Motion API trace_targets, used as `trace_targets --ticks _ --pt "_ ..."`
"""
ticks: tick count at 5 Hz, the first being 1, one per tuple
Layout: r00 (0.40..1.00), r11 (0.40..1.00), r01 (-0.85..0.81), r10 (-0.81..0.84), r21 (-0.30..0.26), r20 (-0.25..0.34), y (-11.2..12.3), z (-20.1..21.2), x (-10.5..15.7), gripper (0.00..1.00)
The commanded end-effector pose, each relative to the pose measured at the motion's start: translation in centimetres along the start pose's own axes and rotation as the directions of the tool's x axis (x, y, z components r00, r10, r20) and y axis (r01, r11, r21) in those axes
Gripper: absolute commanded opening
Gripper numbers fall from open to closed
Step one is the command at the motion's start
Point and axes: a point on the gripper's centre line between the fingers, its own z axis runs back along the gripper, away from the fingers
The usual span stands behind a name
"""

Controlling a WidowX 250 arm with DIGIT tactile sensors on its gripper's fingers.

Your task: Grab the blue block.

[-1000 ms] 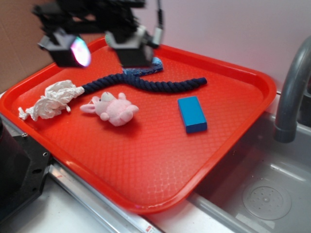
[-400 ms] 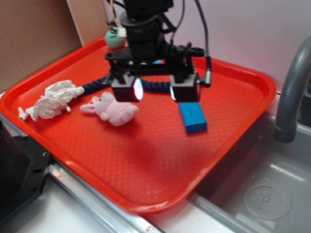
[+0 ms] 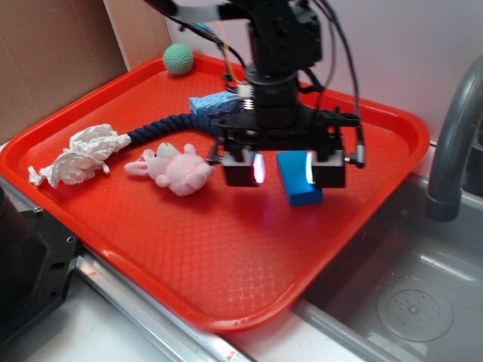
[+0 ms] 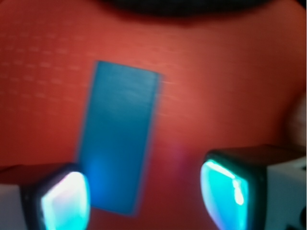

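On the red tray [image 3: 226, 302] there is one blue block [image 3: 300, 186], near the right edge. There is one pink plush bunny [image 3: 173, 167], one dark blue rope [image 3: 162, 130] and one white crumpled cloth [image 3: 79, 154] toward the left edge. One light-blue sponge [image 3: 207, 102] lies near the far edge, and one green ball [image 3: 178, 58] sits at the far-left corner. That makes six things, each kind only once.
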Motion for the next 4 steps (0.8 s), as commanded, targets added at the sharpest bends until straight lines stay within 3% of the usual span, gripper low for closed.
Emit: trace_targets --ticks 1,2,3,4 --pt "1.0 1.0 -0.002 0.002 0.015 -0.007 -2.3 -0.5 1.7 0.72" --pt "0.993 0.993 0.11 -0.108 0.039 -0.049 0.2 0.4 1.1 0.0" --pt "0.934 0.935 0.353 -0.35 0.04 -0.069 4.1 4.7 1.5 0.0" --pt "0.863 0.863 0.506 -0.505 0.019 -0.031 9.5 9.8 2.7 0.0"
